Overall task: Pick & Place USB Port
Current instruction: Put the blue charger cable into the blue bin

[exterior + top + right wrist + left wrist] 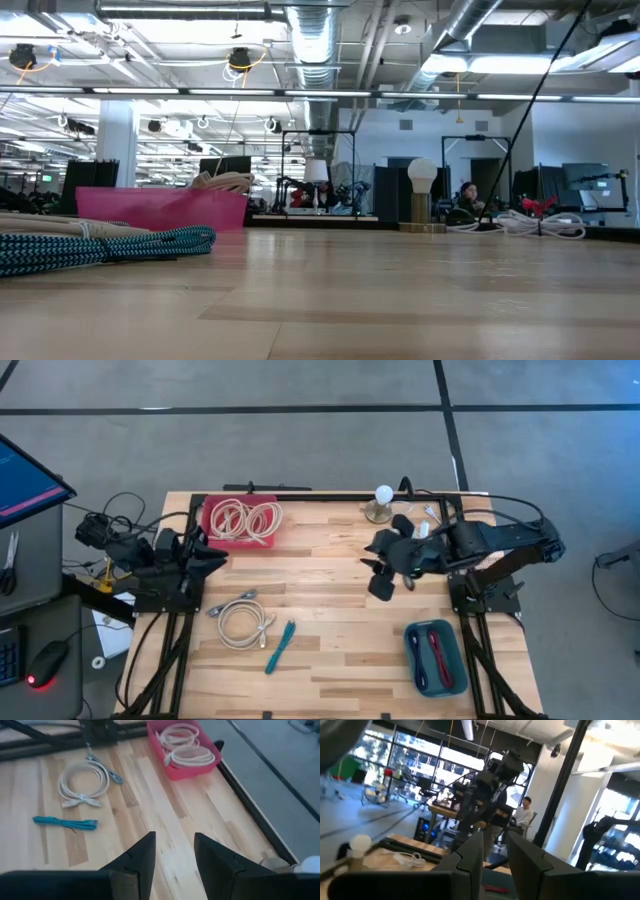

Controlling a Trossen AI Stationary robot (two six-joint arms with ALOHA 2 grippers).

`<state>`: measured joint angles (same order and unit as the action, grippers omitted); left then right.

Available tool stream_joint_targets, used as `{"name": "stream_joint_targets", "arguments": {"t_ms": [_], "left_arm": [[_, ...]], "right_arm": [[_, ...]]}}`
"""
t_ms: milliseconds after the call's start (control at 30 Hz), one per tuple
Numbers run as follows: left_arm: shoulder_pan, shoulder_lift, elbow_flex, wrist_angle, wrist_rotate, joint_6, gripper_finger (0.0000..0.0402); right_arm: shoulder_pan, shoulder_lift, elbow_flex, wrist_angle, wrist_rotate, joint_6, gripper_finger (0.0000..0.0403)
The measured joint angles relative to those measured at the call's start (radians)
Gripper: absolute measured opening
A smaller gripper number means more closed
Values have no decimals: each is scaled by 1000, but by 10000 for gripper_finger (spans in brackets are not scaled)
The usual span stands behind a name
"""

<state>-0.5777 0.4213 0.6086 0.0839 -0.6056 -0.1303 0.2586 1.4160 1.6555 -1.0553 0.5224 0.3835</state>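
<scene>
A pink tray sits at the far left of the wooden table, and two coiled white cables lie inside it, side by side. At the near right stands a teal bin holding a red cable and a dark one beside it.

Loose on the boards, a coiled white USB cable lies at the near left, its plugs splayed out toward the right side. Just to its right lies a bundled teal cable, apart from the coil. A small lamp with a round white bulb stands at the far edge, with a loose white cord near its right.

The right gripper hangs above the middle-right of the table, its fingers spread and pinching nothing. The left gripper is drawn back at the left edge, raised and looking across the table, fingers parted with nothing between them.
</scene>
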Motion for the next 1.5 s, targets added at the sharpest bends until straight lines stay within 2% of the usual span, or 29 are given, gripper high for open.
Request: {"name": "stream_joint_targets", "arguments": {"t_ms": [200,367,467,667,833,967,1233,1333,1500], "left_arm": [[0,-2,0,14,26,-25,85],[0,-1,0,14,26,-35,85],[0,-2,0,18,27,-35,85],[0,-2,0,22,27,-35,85],[0,-2,0,22,38,-35,85],[0,-2,0,21,38,-35,85],[0,-2,0,21,38,-33,85],[0,-2,0,21,38,-32,85],[0,-2,0,21,38,-32,85]], "right_arm": [[-12,72,-1,39,-46,-11,127],[-24,154,0,189,-326,-230,127],[-23,194,0,273,-399,-304,127],[-42,257,0,313,-429,-435,127],[-73,326,0,315,-454,-448,133],[-85,380,0,352,-451,-500,157],[-85,479,0,447,-450,-624,236],[-90,518,7,475,-468,-644,245],[-99,595,64,475,-502,-646,238]]}}
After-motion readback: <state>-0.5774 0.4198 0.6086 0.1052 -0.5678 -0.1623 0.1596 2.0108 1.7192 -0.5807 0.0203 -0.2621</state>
